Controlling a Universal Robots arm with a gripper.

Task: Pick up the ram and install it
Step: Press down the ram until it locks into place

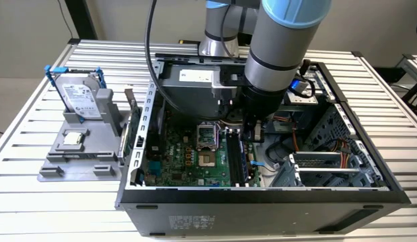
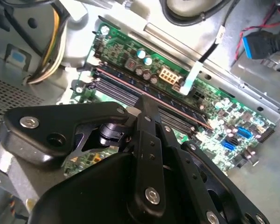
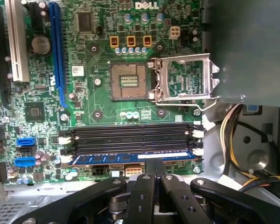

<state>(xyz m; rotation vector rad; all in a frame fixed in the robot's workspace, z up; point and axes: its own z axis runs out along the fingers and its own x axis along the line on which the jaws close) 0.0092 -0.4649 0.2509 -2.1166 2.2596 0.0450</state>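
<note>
The ram (image 3: pixel 130 157) is a thin blue stick with a white label. It stands in the black slot nearest my gripper, beside three empty black slots (image 3: pixel 130 137) on the green motherboard (image 3: pixel 102 102). In the second wrist view the ram (image 2: pixel 177 106) shows as a long thin edge. My gripper (image 3: pixel 154 164) is shut, its black fingers pressed together, and the tips rest on the middle of the ram's upper edge. The fingers close along the stick, not across its thickness. In the exterior view the gripper (image 1: pixel 253 136) hangs inside the open computer case (image 1: pixel 262 194) over the slots.
The open CPU socket (image 3: pixel 128 81) and its metal frame (image 3: pixel 184 79) lie beyond the slots. Yellow and black cables (image 3: pixel 233 126) run past one slot end. A grey holder with a hard drive (image 1: pixel 81 98) stands at the exterior view's left. A drive cage (image 1: pixel 323 164) stands at its right.
</note>
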